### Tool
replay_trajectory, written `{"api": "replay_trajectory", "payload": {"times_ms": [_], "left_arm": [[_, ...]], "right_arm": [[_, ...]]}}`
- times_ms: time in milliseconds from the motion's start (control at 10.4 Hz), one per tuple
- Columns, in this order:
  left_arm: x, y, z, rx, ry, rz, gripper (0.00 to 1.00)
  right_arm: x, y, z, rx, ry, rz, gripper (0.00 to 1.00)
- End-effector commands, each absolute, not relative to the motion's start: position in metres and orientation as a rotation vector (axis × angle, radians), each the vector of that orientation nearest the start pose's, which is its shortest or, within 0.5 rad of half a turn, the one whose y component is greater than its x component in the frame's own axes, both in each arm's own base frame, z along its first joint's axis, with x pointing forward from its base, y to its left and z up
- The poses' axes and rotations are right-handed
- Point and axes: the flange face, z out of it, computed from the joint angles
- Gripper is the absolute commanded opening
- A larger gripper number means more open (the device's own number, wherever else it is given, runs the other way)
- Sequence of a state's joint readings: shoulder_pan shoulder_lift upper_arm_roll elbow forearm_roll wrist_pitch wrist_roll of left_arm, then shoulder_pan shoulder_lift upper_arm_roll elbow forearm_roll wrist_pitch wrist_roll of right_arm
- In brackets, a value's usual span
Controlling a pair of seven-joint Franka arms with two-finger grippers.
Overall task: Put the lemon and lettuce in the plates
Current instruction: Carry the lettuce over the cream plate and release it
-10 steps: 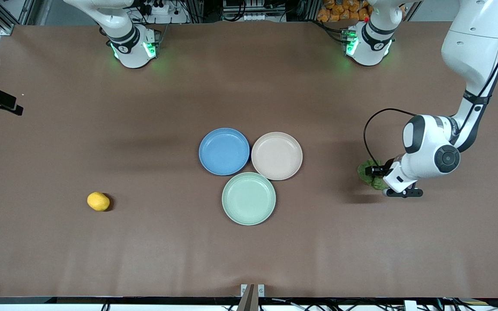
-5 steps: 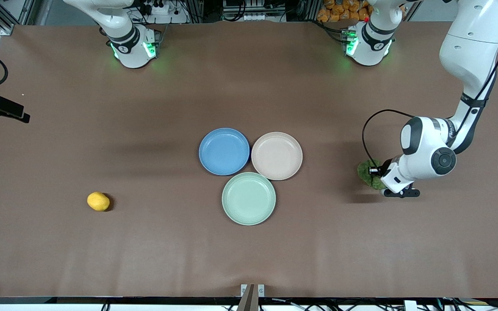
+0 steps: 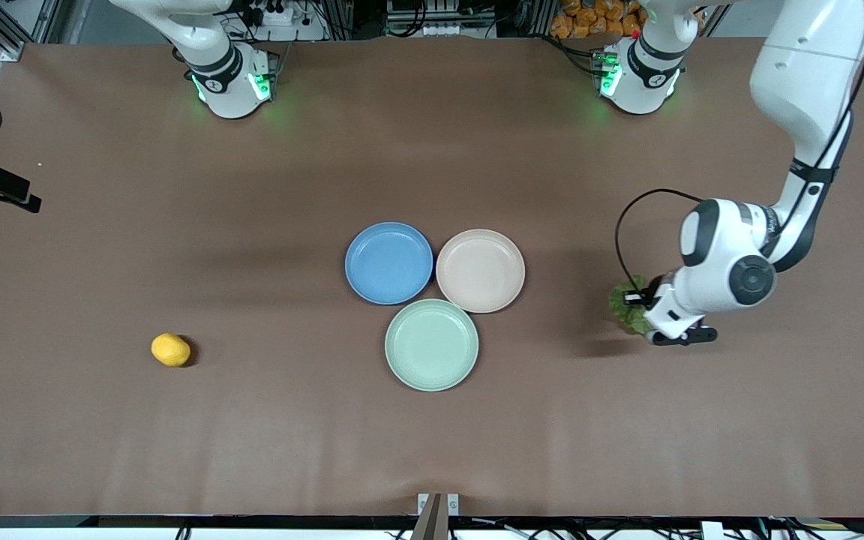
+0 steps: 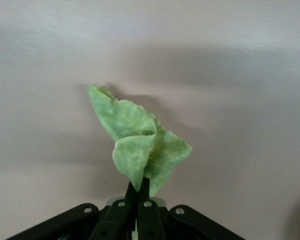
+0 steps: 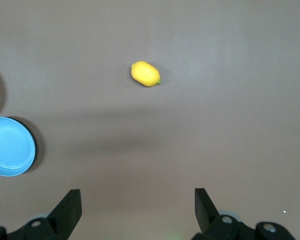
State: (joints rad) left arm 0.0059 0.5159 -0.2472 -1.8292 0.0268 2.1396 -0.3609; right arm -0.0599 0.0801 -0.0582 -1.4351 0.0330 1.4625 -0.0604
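We see the left gripper (image 4: pixel 138 192) clamped on the lettuce (image 3: pixel 626 305), lifted over the table (image 3: pixel 432 442) at three o'clock from the beige-pink plate (image 3: pixel 480 270). The right gripper (image 5: pixel 138 206) hangs high, fingers wide apart, over bare table; the lemon (image 3: pixel 170 349) lies at eight o'clock from the blue plate (image 3: pixel 388 262).

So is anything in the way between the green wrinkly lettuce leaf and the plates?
No, nothing visible. The left gripper is shut on the green wrinkly lettuce leaf, and only bare brown table lies between it and the round beige-pink plate.
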Motion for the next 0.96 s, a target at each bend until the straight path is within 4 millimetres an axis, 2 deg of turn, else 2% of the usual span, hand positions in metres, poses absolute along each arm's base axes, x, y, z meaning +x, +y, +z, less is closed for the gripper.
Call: {"api": "replay_trajectory", "payload": {"times_ms": [0, 96, 192, 385, 577, 769, 865], "left_arm": [[0.605, -0.208, 0.290, -3.112, -0.322, 0.338, 0.00], [0.602, -0.233, 0.301, -3.114, -0.378, 0.323, 0.00], [0.594, -0.266, 0.307, -3.117, -0.417, 0.319, 0.00], [0.580, -0.326, 0.305, -3.099, -0.541, 0.315, 0.00], [0.563, -0.365, 0.283, -3.065, -0.615, 0.347, 0.00], [0.553, -0.394, 0.264, -3.039, -0.667, 0.363, 0.00], [0.555, -0.400, 0.257, -3.035, -0.689, 0.374, 0.03]], "right_arm": [[0.561, -0.065, 0.644, -3.094, 0.078, 0.055, 1.00], [0.556, -0.061, 0.650, -3.099, 0.067, 0.044, 1.00], [0.556, -0.061, 0.650, -3.095, 0.071, 0.046, 1.00], [0.557, -0.058, 0.641, -3.093, 0.065, 0.067, 1.00], [0.562, -0.060, 0.632, -3.094, 0.067, 0.053, 1.00], [0.567, -0.058, 0.599, -3.096, 0.067, 0.013, 1.00], [0.570, -0.059, 0.579, -3.095, 0.072, 0.010, 1.00]]}}
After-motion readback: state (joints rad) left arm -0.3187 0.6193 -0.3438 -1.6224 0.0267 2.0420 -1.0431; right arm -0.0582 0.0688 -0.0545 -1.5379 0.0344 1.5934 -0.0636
